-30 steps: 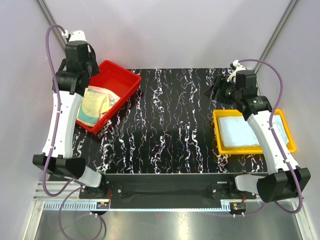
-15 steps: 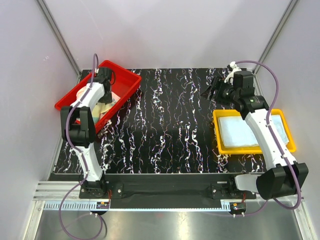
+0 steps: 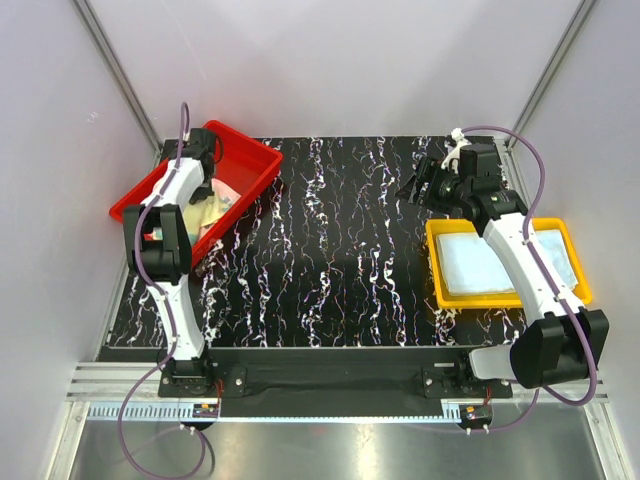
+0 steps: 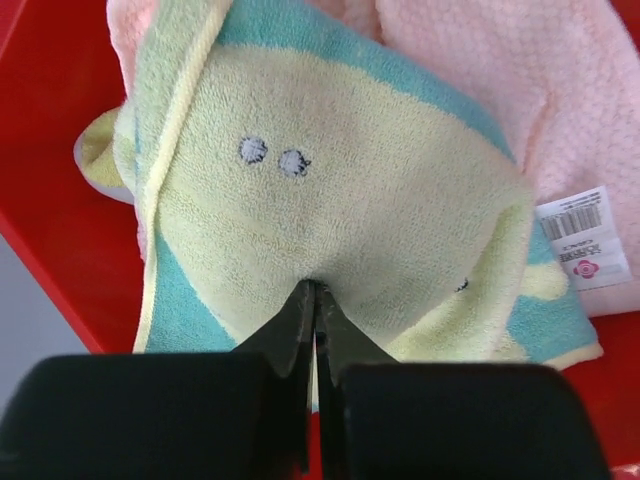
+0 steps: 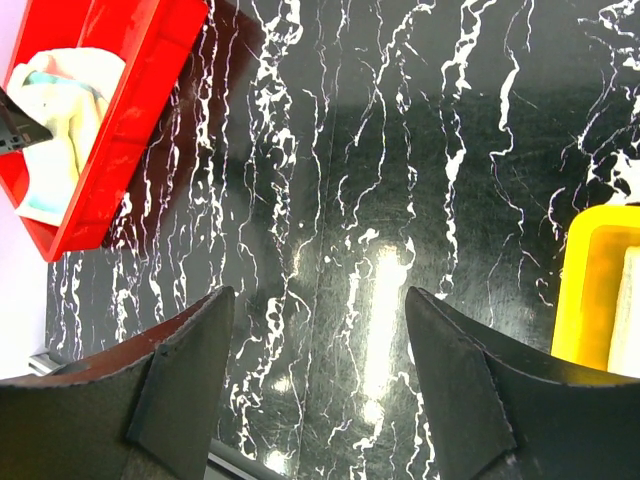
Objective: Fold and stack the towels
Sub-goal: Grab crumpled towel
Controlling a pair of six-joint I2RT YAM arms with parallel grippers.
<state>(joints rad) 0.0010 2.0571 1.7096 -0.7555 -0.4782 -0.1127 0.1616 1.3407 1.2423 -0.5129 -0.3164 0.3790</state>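
The black marbled desk point(image 3: 340, 250) fills the middle of the top view. A red tray point(image 3: 262, 168) sits askew at its upper left corner, and a yellow tray point(image 3: 434, 265) sits at the right of the frame. The left arm point(image 3: 180, 185) reaches up into the red tray. The right arm point(image 3: 520, 250) crosses over the yellow tray, its end above bare desk at upper right. A pale blue towel point(image 3: 475, 262) lies flat in the yellow tray. In the red tray a yellow-teal towel point(image 4: 340, 200) lies rumpled on top of a pink towel point(image 4: 500, 90), which shows at the upper right of the left wrist view. The left fingers point(image 4: 314, 300) are pressed together at lower centre, just over the yellow-teal towel. The right fingers point(image 5: 200, 340) are spread wide with nothing between them. A white barcode tag point(image 4: 585, 235) hangs at the pink towel's edge, at the right of the frame
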